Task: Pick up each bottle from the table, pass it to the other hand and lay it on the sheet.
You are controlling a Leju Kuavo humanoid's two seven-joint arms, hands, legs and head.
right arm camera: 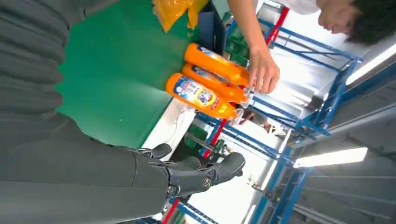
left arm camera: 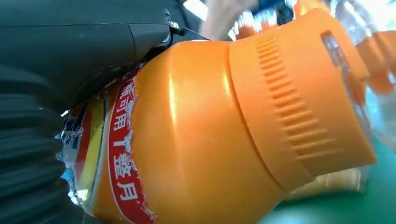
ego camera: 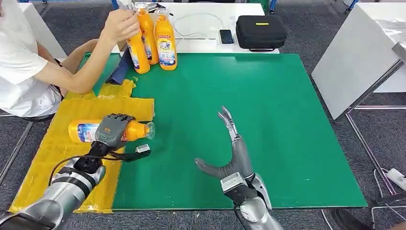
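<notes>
A: The orange bottle (ego camera: 111, 131) is seen held on its side a little above the yellow sheet (ego camera: 57, 143), its clear cap just past the sheet's edge, over the green mat (ego camera: 268, 134). The left robot hand (ego camera: 111, 130) is wrapped over its label, so it is judged to be gripped rather than released.

B: And the right robot hand (ego camera: 230, 148)?

A: It is held over the mat, well apart from the sheet, fingers spread and nothing in them. No risk is expected from that side.

B: What could go wrong, then?

A: The bottle is round, and it is held with its neck pointing off the sheet. If the fingers are opened while it is not fully settled, it may be rolled or nudged onto the mat. A finger caught on the peeling label, as seen in the left wrist view, could also drag it along when the arm is lifted.

B: Anything beyond the sheet?

A: Three upright bottles (ego camera: 153, 40) are grouped at the far end of the sheet, and one is being handled by a person's hand (ego camera: 119, 24). A reach made there now could be met by that hand, or a neighbour could be knocked over.
</notes>
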